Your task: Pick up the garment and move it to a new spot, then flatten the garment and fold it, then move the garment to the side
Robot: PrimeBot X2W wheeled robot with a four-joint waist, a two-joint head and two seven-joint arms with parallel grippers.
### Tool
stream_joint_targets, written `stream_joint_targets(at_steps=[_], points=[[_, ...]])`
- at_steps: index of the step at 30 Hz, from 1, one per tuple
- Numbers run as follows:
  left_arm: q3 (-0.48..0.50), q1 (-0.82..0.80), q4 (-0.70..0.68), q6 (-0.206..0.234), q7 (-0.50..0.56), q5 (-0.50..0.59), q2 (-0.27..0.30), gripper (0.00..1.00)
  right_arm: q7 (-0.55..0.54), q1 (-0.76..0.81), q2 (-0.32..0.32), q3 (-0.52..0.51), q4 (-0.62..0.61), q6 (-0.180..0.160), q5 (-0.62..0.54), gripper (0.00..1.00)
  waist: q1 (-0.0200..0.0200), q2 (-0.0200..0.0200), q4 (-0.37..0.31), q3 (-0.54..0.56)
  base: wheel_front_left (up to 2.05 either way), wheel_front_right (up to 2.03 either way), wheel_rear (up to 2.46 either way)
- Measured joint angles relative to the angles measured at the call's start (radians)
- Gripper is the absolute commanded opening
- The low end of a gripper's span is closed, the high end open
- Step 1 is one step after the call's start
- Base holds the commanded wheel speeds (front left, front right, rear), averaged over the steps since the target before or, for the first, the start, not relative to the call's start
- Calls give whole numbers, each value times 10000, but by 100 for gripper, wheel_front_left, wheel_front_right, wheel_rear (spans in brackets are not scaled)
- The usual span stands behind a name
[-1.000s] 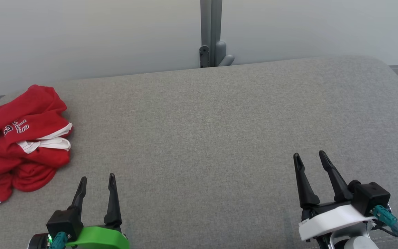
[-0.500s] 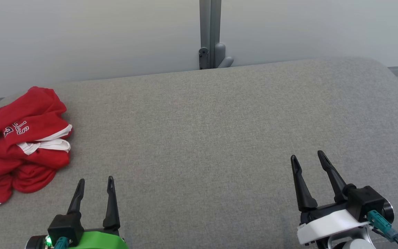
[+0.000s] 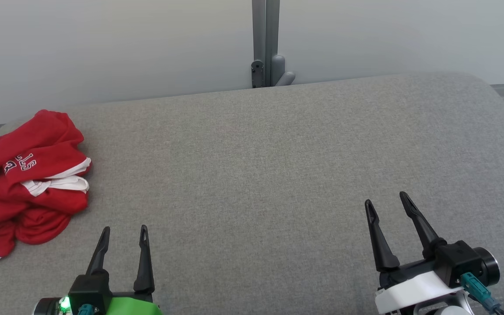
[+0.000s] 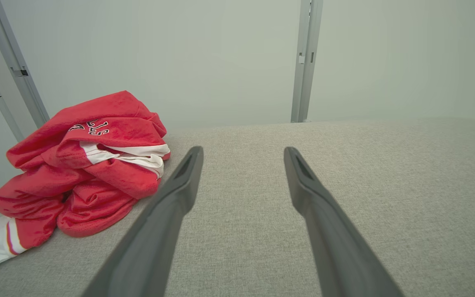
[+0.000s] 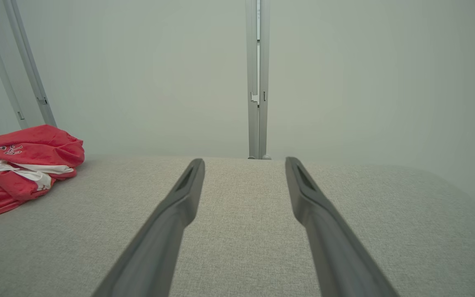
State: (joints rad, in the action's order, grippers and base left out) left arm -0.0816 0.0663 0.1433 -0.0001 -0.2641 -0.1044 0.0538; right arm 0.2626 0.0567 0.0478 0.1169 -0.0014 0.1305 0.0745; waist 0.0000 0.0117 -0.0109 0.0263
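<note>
Slightly lower in frame than before, left gripper (image 3: pixel 124 228) and right gripper (image 3: pixel 385 198) stand wide open and empty, while the garment (image 3: pixel 29 183) lies crumpled at frame left on the grey cushion, so pickup appears pending: reach left, pinch cloth.

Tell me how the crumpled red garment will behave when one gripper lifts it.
The red garment lies in soft bunched folds, so it will likely hang limp and unfurl. Its thin-looking fabric suggests it is light. Pushed, it would probably bunch on the textured grey cushion rather than slide.
</note>
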Motion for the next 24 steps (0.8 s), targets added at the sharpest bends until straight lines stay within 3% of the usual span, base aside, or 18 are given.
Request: stream_joint_targets(at_steps=[24], points=[[61, -3, 127, -56, 0, -4, -25, 100, 2, -9, 2, -94, 274, 2, 207, 100, 0, 0, 16, -51, 0, 0, 0]])
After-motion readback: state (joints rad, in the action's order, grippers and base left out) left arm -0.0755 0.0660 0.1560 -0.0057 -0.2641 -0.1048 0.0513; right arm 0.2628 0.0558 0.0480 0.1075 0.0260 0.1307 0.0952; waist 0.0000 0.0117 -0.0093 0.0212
